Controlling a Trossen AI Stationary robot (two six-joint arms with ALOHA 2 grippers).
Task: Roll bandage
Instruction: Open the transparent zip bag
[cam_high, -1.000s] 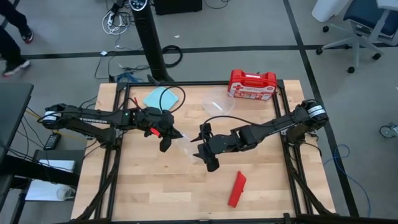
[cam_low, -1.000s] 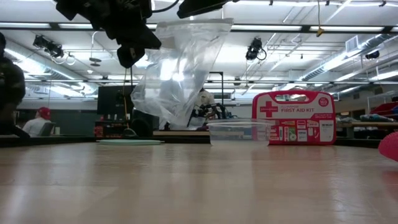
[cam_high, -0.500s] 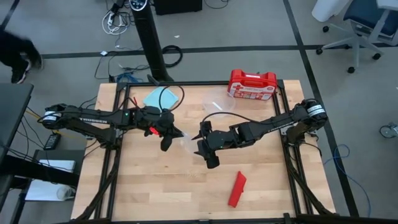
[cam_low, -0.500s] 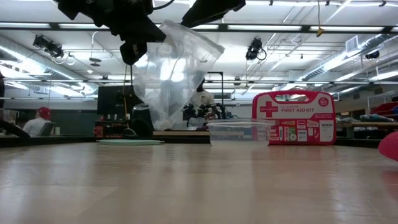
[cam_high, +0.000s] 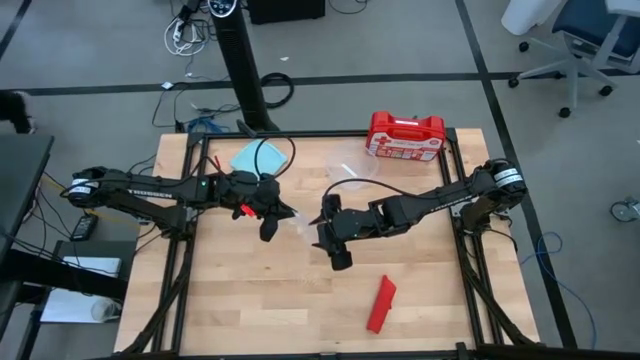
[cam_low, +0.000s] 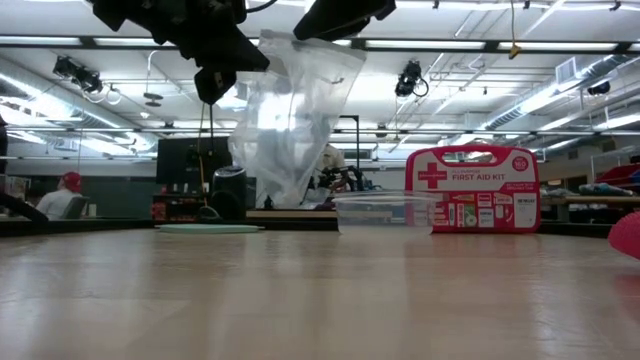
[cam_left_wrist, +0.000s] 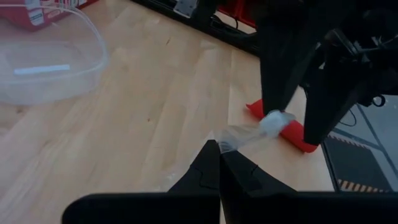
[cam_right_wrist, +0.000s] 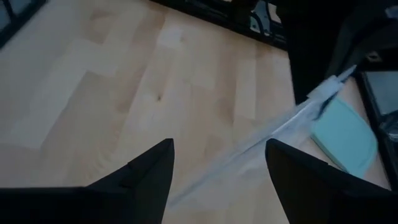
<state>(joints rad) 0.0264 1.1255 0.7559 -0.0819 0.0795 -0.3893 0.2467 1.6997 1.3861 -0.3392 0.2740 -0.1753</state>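
Observation:
A clear plastic bag hangs in the air over the middle of the table, between my two grippers. My left gripper is shut on it. My right gripper stands open just right of it, and the bag's top edge runs through the gap between its fingers. The bandage, a thick bright red roll, lies on the wood near the front right, apart from both grippers. It also shows in the left wrist view, behind the right gripper's fingers. My left gripper pinches the bag's top edge at its left end between the two shut fingers. It comes from the table's left, slanting a little downward. The bag hangs slack below the fingers, clear of the table. My right gripper: I cannot tell whether its open fingers touch the bag's edge.
A red first-aid case stands at the far edge. A clear plastic tub sits in front of it, and a teal lid lies at the far left. Bare wood stretches along the near left. People show in the room behind.
The bag's hanging body has swayed toward the table's right, and its top right corner has sunk a little and bunched up. My right gripper has rolled slightly at the wrist. The bandage has stayed where it lay.

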